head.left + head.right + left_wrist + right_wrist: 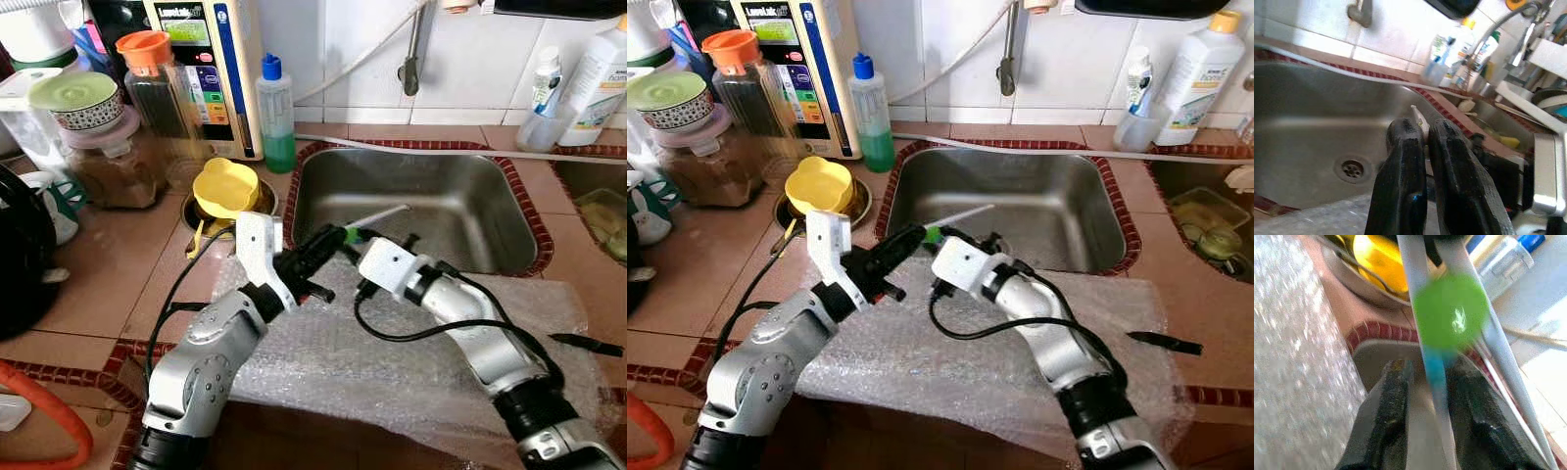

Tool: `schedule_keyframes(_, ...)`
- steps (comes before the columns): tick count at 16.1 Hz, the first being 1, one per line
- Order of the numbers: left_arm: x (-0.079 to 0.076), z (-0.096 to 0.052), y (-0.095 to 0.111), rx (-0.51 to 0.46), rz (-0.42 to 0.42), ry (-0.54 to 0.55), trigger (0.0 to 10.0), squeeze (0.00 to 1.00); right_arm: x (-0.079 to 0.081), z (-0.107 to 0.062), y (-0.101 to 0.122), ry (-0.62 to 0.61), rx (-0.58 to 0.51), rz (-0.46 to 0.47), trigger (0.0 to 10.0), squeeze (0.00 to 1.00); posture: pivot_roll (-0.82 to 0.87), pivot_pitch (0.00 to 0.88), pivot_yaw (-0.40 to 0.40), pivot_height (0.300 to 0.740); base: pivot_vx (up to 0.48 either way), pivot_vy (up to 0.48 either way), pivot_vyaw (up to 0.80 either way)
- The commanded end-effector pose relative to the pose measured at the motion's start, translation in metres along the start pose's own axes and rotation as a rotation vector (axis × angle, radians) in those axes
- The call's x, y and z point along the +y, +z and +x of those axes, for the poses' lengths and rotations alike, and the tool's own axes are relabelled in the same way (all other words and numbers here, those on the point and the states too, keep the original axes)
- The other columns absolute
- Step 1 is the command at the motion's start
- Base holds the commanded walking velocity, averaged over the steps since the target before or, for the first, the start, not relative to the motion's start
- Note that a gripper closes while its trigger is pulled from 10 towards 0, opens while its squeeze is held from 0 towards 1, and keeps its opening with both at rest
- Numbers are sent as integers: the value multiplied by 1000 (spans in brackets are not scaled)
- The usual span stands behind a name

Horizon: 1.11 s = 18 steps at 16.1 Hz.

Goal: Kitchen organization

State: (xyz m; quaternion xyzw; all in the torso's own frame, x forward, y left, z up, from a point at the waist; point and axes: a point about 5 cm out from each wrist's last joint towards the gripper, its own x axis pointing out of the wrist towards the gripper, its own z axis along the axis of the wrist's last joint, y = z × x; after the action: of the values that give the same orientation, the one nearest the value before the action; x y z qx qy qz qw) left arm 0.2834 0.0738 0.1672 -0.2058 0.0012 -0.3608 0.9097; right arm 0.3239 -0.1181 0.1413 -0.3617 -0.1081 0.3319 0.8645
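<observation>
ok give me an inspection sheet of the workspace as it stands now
surface: tiled counter with a bubble wrap sheet laid in front of the steel sink.
job's things: white chopsticks with a green band held over the sink's near edge.
clutter: yellow cup in a metal bowl, green soap bottle, jars, white bottle, a black piece on the wrap.
grippers: left gripper shut on the chopsticks; right gripper open around them.
cables: black cable looping at the right arm; white hose behind the sink.
surroundings: white tiled wall, water dispenser.
</observation>
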Motion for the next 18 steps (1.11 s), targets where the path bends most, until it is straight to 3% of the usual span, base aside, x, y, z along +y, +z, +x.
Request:
schedule_keyframes(1,3,1,6,-24,26,14,2078,0,-3,-3,-2,-26,20,3,0,0,-305,71,87,740,0,0,0)
schedule_keyframes(2,4,2,7,-24,27,13,2078,0,-5,-4,-3,-33,26,-3,0,0,-305,70,88,740,0,0,0)
schedule_keyframes(3,3,2,7,-26,29,12,1765,0,-9,-5,-6,-52,45,-11,4745,0,-305,70,88,740,0,0,0)
schedule_keyframes(4,4,2,7,-28,31,12,1804,0,-11,-5,-8,-62,54,-14,8471,0,-304,67,90,740,0,0,0)
schedule_keyframes(5,4,2,7,-29,31,11,1843,0,-13,-6,-10,-68,61,-8,510,0,-304,67,90,740,0,0,0)
schedule_keyframes(7,3,2,7,-30,29,8,1843,0,-15,-6,-11,-73,67,-8,0,0,-301,67,93,740,0,0,0)
schedule_keyframes(9,2,1,5,-16,30,-4,2039,0,-17,-3,-12,-70,64,-13,3608,0,-299,70,97,740,0,0,0)
schedule_keyframes(10,1,1,5,-15,30,-8,2078,0,-18,-2,-11,-70,62,-17,10000,0,-297,69,95,740,0,0,0)
schedule_keyframes(11,0,1,5,-13,31,-11,2196,0,-20,-1,-10,-77,51,-13,10000,404,-297,69,95,740,0,0,0)
schedule_keyframes(12,0,1,5,-13,32,-9,2431,0,-20,-1,-9,-81,42,-7,10000,1000,-293,71,93,740,0,0,0)
schedule_keyframes(16,0,-1,4,-12,33,-9,2745,0,-21,0,-9,-95,37,-20,10000,1000,-289,71,94,740,0,0,0)
schedule_keyframes(17,1,-1,4,-10,33,-11,2902,0,-22,2,-8,-94,34,-31,10000,949,-289,71,96,740,0,0,0)
schedule_keyframes(18,0,0,5,-10,34,-13,2980,0,-21,3,-8,-71,31,-16,10000,0,-288,74,97,740,0,0,0)
